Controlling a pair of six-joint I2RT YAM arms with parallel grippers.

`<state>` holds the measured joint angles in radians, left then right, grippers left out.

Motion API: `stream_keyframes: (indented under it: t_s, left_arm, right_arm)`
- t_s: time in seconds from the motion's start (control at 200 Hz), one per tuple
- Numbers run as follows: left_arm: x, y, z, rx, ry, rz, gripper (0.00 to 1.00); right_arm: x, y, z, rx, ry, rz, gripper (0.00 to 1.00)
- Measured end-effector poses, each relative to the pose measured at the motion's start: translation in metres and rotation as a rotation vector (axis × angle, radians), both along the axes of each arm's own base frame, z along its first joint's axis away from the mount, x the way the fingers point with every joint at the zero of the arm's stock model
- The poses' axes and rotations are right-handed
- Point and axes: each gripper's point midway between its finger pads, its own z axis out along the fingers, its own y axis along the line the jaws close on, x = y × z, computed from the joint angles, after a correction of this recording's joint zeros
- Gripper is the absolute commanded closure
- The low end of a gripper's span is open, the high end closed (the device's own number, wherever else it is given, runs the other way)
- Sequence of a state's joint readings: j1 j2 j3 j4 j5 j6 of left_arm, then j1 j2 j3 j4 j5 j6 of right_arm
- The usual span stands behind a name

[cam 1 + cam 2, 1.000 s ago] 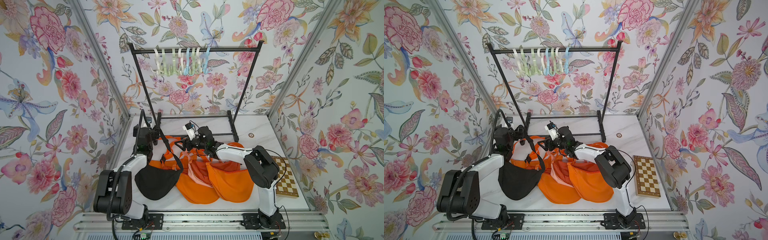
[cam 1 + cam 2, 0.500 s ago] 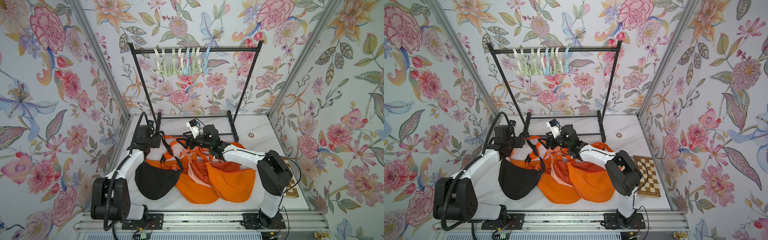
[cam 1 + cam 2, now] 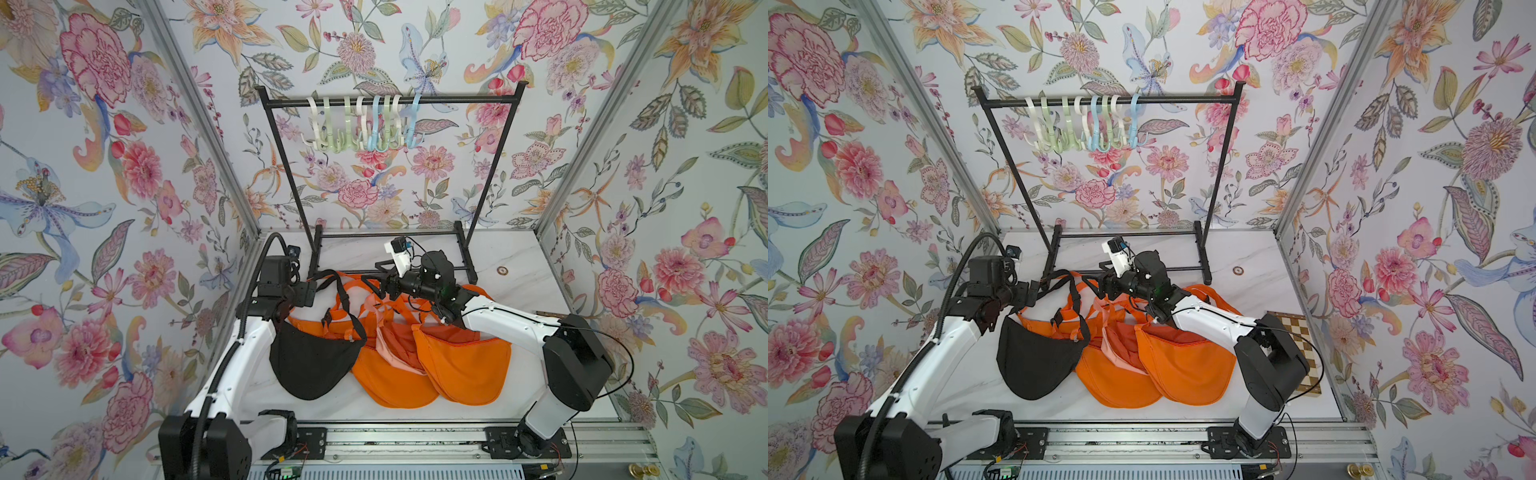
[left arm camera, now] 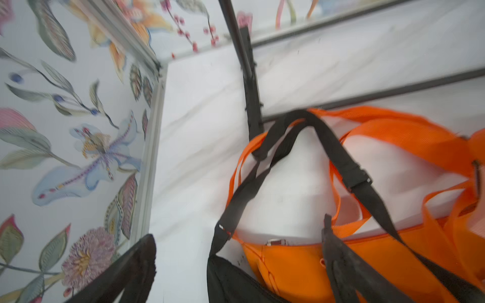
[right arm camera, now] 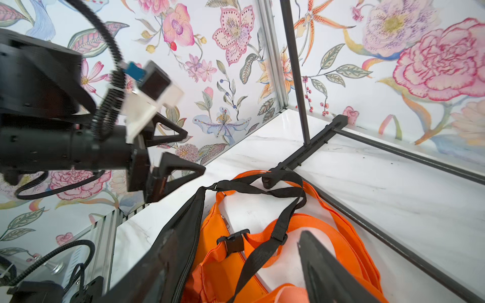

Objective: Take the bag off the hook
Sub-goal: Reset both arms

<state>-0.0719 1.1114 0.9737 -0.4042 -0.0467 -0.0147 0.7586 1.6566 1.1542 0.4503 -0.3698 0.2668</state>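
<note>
A black bag lies flat on the white table beside several orange bags. Its black strap loops up to the front foot of the rack. The pastel hooks hang bare on the rack's top rail in both top views. My left gripper hovers open just above the black bag's strap end, and the bag's corner shows between its fingers. My right gripper is open above the orange straps, holding nothing. Its fingers are well clear of the straps.
The black rack's base bars cross the table behind both grippers. A chessboard lies at the right edge, partly under the right arm. A small round disc sits at the back right. Flowered walls close in three sides.
The right arm has swung to the right and its jaws have opened a little wider. The left gripper has drawn back by the black strap. The bags have not moved.
</note>
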Motion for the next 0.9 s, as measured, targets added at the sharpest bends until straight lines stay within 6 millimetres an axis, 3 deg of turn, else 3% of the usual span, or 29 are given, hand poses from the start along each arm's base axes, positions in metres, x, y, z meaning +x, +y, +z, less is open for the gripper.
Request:
stream_keyframes:
  t_s: [0.125,0.23,0.33,0.42,0.525,0.655,0.796,0.896]
  left_arm:
    - [-0.007,-0.003,0.069,-0.029,-0.251,-0.014,0.01]
    - [-0.007,-0.004,0.102,-0.068,-0.381,-0.011,0.01]
    - [-0.003,-0.007,0.104,-0.115,-0.436,-0.009,0.01]
    - [-0.005,-0.006,0.078,-0.139,-0.425,0.005,0.01]
    - [-0.012,-0.001,0.036,-0.140,-0.379,0.038,0.01]
    - [-0.017,0.008,-0.006,-0.124,-0.324,0.097,0.01]
    - [-0.017,0.017,-0.037,-0.095,-0.292,0.144,0.01]
    - [-0.013,0.022,-0.059,-0.070,-0.270,0.167,0.01]
  right_arm:
    - [0.004,-0.036,0.033,0.009,-0.045,-0.081,0.18]
    - [0.005,-0.085,0.072,0.033,-0.109,-0.175,0.02]
    - [0.005,-0.145,0.094,0.045,-0.155,-0.320,0.01]
    - [0.002,-0.201,0.093,0.027,-0.161,-0.474,0.01]
    - [0.004,-0.266,0.063,-0.030,-0.114,-0.693,0.01]
    - [-0.005,-0.343,-0.014,-0.135,0.001,-0.968,0.01]
    - [-0.028,-0.387,-0.094,-0.242,0.094,-1.136,0.01]
    - [-0.035,-0.400,-0.121,-0.266,0.079,-1.198,0.01]
